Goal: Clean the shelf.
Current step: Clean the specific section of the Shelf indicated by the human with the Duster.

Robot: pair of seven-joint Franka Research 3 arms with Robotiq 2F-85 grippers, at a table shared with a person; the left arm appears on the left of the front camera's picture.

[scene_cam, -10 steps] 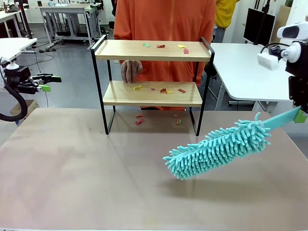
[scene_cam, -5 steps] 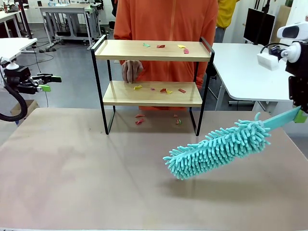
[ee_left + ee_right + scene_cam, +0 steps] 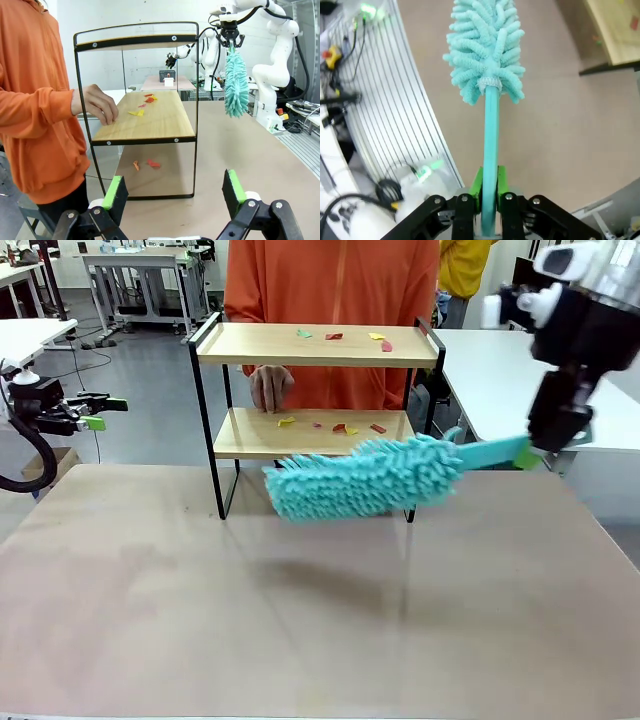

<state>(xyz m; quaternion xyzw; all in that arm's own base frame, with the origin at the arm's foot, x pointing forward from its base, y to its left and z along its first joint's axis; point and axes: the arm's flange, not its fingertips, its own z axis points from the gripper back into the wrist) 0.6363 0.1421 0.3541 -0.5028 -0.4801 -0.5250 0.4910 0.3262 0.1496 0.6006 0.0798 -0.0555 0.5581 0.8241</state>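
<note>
The shelf [image 3: 310,435] stands at the table's far side, two light wooden boards in a black frame; small coloured paper scraps [image 3: 340,337] lie on both boards and on the table under it. My right gripper [image 3: 525,455] is shut on the handle of a teal fluffy duster [image 3: 365,478], whose head hangs level just in front of the lower board. In the right wrist view the pads [image 3: 477,182] clamp the duster's handle [image 3: 490,130]. My left gripper [image 3: 95,412] stays open at the far left, away from the shelf [image 3: 142,117]. A person's hand [image 3: 270,388] rests at the lower board's back.
A person in an orange top [image 3: 335,280] stands behind the shelf. A white table [image 3: 500,380] lies at the right rear. The brown tabletop [image 3: 300,610] stretches bare in front of the shelf.
My right arm has swung the duster up and to the left, from low over the table's right side to just in front of the lower board. The left arm has not moved.
</note>
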